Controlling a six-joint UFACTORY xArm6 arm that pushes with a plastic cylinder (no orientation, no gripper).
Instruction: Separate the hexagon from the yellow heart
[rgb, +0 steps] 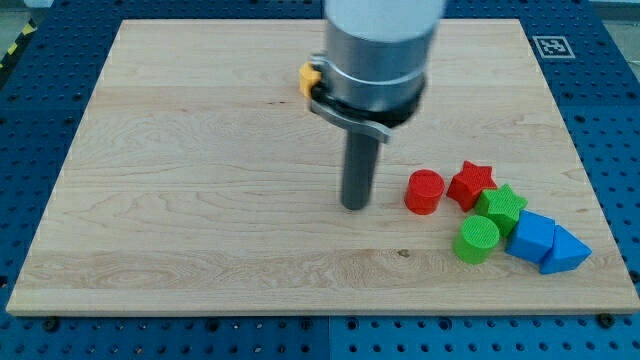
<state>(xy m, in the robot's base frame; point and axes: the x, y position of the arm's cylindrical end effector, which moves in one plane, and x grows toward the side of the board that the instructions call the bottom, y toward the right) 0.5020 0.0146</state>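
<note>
My tip (356, 207) rests on the wooden board (180, 200) near the middle, a little left of the red cylinder (424, 191). A small yellow block (307, 78) peeks out at the left side of the arm's grey body (380, 50), toward the view's top. Most of it is hidden and its shape cannot be made out. The tip is well below that yellow block. No hexagon shows; the arm's body hides part of the board behind it.
A cluster lies at the lower right: a red star (471, 184), a green star (502, 207), a green cylinder (478, 239), a blue cube-like block (532, 236) and a blue wedge (565, 250). A black-and-white marker (549, 46) sits off the top right corner.
</note>
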